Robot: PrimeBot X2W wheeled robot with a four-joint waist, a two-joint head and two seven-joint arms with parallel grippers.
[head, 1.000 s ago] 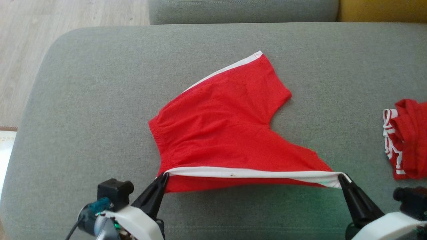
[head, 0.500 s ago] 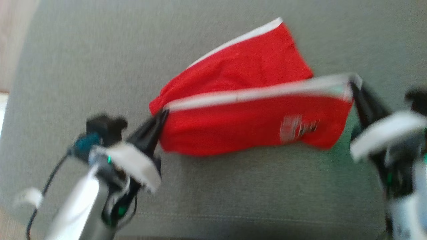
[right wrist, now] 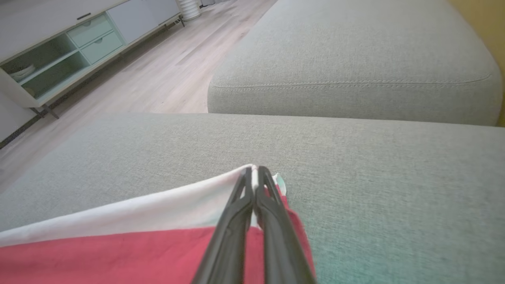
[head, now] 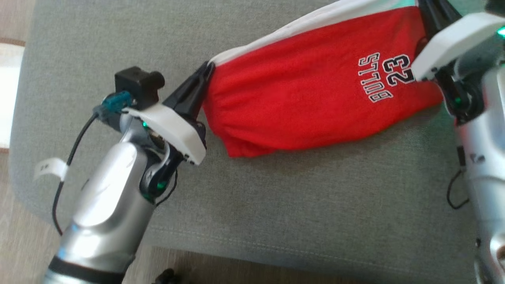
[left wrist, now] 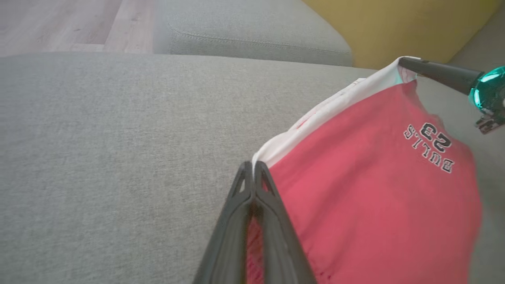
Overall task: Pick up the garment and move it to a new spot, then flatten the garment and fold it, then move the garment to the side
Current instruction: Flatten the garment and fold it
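Observation:
The garment (head: 311, 90) is a pair of red shorts with a white side stripe and "BULLS 23" printed near one end, lying doubled over on the grey cushion (head: 98, 35). My left gripper (head: 208, 68) is shut on the white-edged corner at the garment's left end; the left wrist view shows that pinch (left wrist: 252, 165) beside the red cloth (left wrist: 375, 189). My right gripper (head: 421, 3) is shut on the opposite corner at the top right, with the printed panel hanging below it. In the right wrist view its fingertips (right wrist: 254, 170) clamp the white stripe (right wrist: 158, 209).
Wooden floor (head: 12, 19) lies past the cushion's left and front edges. A second grey cushion (right wrist: 355, 71) sits beyond the one I work on, with a yellow surface (left wrist: 394, 27) behind it. A low cabinet with pale green drawers (right wrist: 55, 47) stands across the floor.
Both grippers have carried the held stripe edge away from me, over the rest of the garment, so the shorts now lie doubled with the printed side up. The head camera has tilted down too.

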